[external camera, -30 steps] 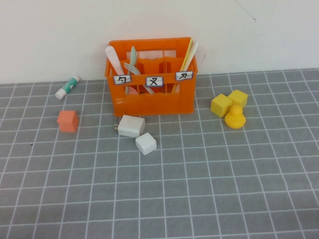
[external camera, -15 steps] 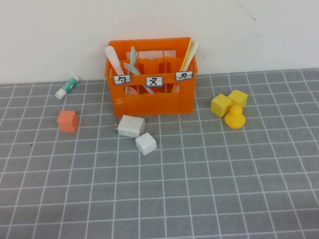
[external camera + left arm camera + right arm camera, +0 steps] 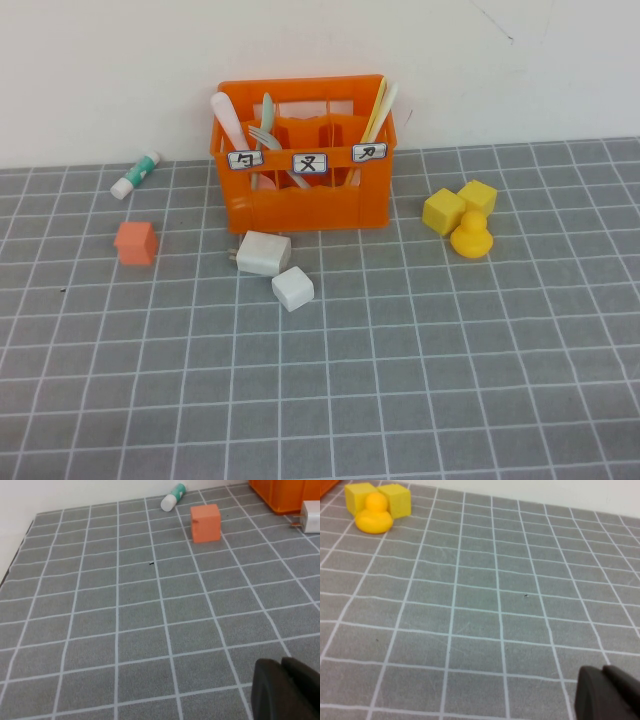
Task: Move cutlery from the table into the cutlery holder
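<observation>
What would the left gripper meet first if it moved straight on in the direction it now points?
Probably nothing soon: ahead of the shut left gripper lies bare table. The orange cube sits farther on, perhaps slightly off that line. The right gripper is parked, shut.

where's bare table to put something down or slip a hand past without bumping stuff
The whole near half of the table, nearer than the white blocks, is bare, as is the strip between them and the yellow duck with its cubes. It is crowded close to the cutlery holder. Left gripper and right gripper sit shut, low over bare table.

Left gripper [image 3: 287, 690] and right gripper [image 3: 610, 695] both closed, low over the table, holding nothing.
</observation>
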Robot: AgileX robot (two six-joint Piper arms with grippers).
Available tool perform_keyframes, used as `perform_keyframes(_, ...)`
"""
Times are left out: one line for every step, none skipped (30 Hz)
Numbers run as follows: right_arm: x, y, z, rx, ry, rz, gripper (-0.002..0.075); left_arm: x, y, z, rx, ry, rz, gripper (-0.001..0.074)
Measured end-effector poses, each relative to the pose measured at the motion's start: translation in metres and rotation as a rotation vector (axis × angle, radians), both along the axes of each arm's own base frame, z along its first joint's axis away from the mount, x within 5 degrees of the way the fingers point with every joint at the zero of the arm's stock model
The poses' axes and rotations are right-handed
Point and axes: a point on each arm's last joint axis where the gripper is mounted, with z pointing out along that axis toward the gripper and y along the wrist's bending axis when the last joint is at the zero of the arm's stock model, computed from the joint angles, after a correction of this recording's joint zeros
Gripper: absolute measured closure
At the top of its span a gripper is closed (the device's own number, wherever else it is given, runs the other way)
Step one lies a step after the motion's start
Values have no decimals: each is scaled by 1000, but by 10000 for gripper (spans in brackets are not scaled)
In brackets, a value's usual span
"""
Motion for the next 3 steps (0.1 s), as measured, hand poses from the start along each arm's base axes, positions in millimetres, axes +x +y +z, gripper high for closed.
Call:
perform_keyframes(0,0,0,0,0,0,729,0,0,0,0,0,0,735)
perform_keyframes(0,0,0,0,0,0,729,0,0,0,0,0,0,735)
perform_keyframes(0,0,0,0,0,0,729,0,0,0,0,0,0,735)
